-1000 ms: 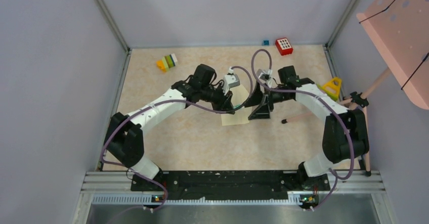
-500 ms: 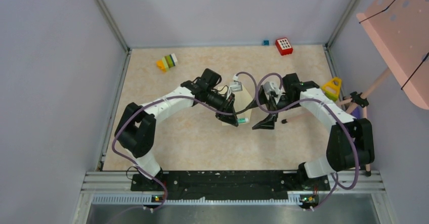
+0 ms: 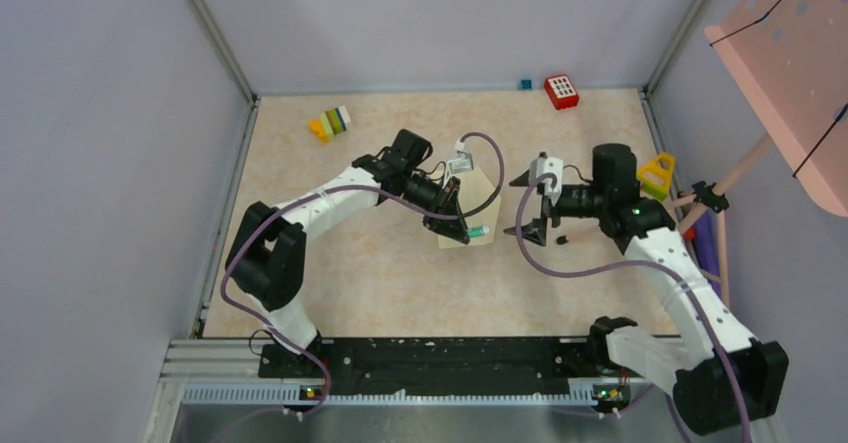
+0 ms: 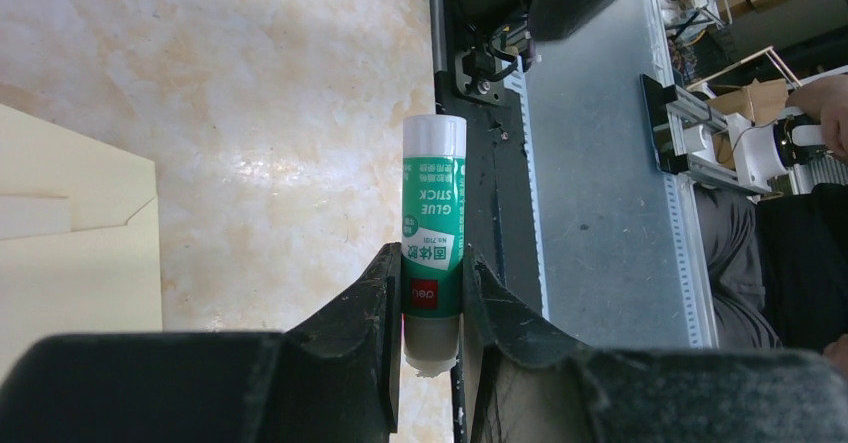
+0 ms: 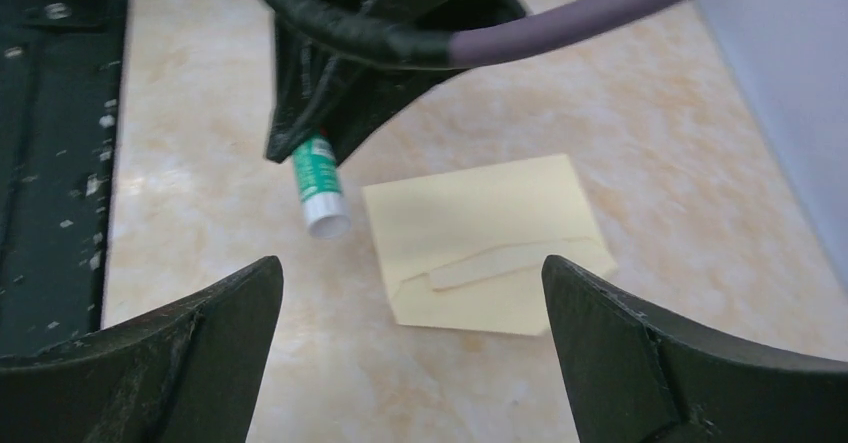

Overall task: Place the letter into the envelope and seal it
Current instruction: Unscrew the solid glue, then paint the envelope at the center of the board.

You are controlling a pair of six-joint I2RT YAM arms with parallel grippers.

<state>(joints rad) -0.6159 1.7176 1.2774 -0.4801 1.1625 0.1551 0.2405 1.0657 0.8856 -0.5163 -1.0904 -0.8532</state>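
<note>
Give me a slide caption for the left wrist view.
Left gripper shut on a green glue stick, cream envelope lying on the table beside it.

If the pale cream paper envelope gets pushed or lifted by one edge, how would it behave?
The pale cream paper envelope lies flat on the glossy marbled tabletop, so a push would probably slide it rather than crumple it. It looks thin and light; lifted by one edge it would likely sag.
</note>
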